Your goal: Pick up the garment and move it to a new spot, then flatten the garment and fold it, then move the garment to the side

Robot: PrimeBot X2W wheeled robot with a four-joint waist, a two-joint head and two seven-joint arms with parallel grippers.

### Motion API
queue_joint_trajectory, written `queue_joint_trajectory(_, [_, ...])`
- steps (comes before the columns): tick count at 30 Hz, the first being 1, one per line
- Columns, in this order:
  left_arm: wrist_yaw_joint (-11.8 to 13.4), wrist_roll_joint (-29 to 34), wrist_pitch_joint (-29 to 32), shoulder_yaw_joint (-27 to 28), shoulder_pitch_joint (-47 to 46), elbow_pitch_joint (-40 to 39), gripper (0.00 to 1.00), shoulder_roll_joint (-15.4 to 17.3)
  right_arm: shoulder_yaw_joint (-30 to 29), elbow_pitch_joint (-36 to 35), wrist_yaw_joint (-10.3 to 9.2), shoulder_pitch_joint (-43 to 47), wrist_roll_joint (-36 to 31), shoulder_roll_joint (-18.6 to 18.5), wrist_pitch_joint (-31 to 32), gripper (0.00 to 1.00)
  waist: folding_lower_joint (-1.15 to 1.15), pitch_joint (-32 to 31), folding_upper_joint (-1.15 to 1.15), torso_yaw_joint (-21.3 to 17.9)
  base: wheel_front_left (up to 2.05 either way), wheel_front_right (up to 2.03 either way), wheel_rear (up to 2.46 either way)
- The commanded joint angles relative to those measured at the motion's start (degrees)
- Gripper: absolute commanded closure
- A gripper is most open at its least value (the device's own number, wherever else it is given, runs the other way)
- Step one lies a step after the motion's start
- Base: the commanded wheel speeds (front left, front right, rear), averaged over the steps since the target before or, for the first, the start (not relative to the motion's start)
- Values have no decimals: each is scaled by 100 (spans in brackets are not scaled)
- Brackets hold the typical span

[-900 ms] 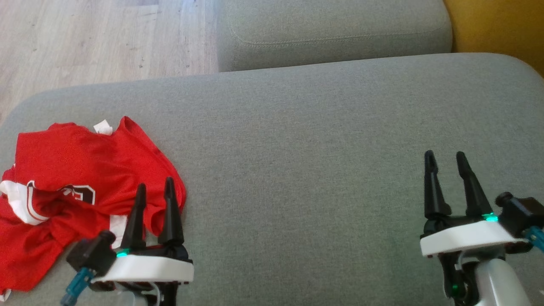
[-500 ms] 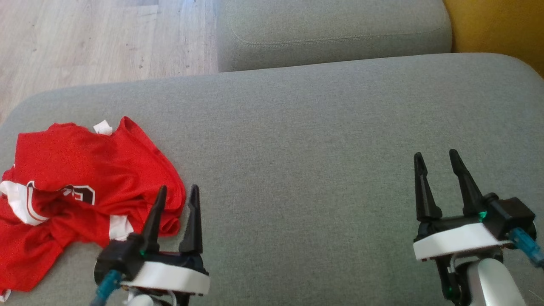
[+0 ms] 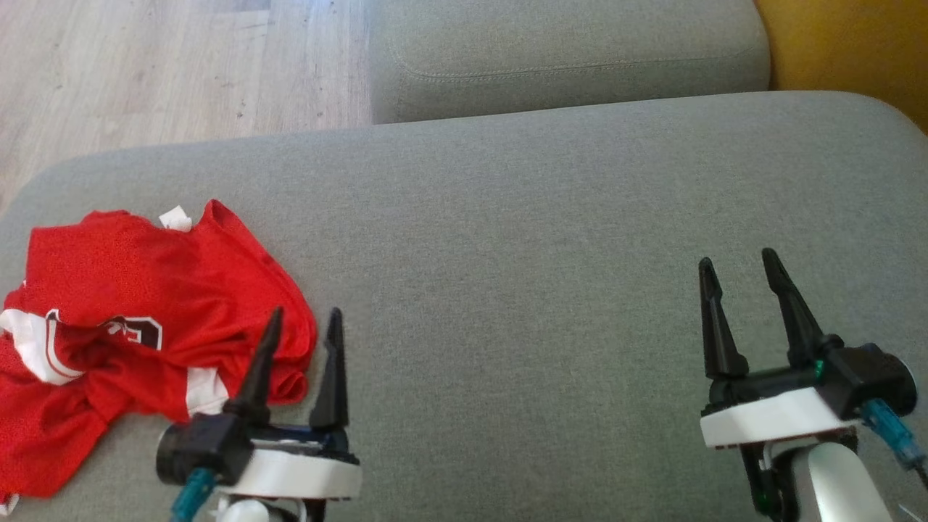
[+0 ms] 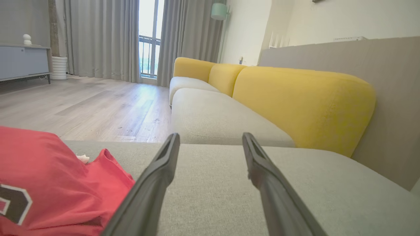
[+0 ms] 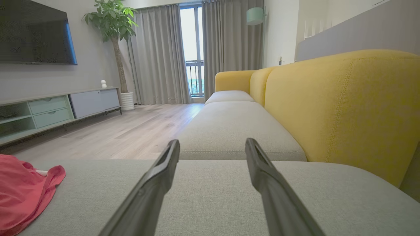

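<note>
The garment [image 3: 116, 326], a red jersey with white trim and a dark number, lies crumpled at the left end of the grey sofa cushion [image 3: 507, 239]. It also shows at the lower left as the garment [image 4: 42, 183] in the left wrist view and the garment [image 5: 19, 193] in the right wrist view. My left gripper [image 3: 304, 320] hovers open at the garment's right edge, nothing between its fingers. Far to the right my right gripper [image 3: 736, 261] stands open and empty over bare cushion. Both the left gripper [image 4: 210, 139] and the right gripper [image 5: 211, 144] point along the sofa.
A second grey seat cushion [image 3: 565, 51] lies beyond, with yellow backrests [image 4: 302, 101] along the right. Wooden floor [image 3: 167, 65] runs past the cushion's far left edge. A TV cabinet [image 5: 49, 108] and a potted plant [image 5: 115, 39] stand across the room.
My left gripper shifted right and a little back, from over the garment to its right edge. My right gripper drifted slightly left and forward. The garment has not moved.
</note>
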Motion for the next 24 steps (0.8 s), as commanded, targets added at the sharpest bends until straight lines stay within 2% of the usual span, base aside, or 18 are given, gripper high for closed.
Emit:
queue_joint_trajectory(1, [-85,34,-108,283,-164,-269,0,-50,117,-239,-4,-21,26,-45,-92,0,0,-4,0,7,0,0,0])
queue_joint_trajectory(5, [-290,90,-176,484,-95,-308,0,-125,106,-184,-4,45,248,-46,-160,0,0,-8,0,11,0,0,0])
queue_joint_trajectory(10, [-427,353,-260,569,-55,-297,0,-155,106,-76,-4,128,581,-47,-244,0,0,-2,0,3,0,0,0])
queue_joint_trajectory(14, [-455,519,-327,494,-40,-213,0,-157,121,-94,-4,186,602,-49,-312,0,0,-3,0,-15,0,0,0])
queue_joint_trajectory(24, [-431,476,-328,444,-91,-60,0,-159,99,-22,-4,159,748,-49,-313,0,0,-11,0,-10,0,0,0])
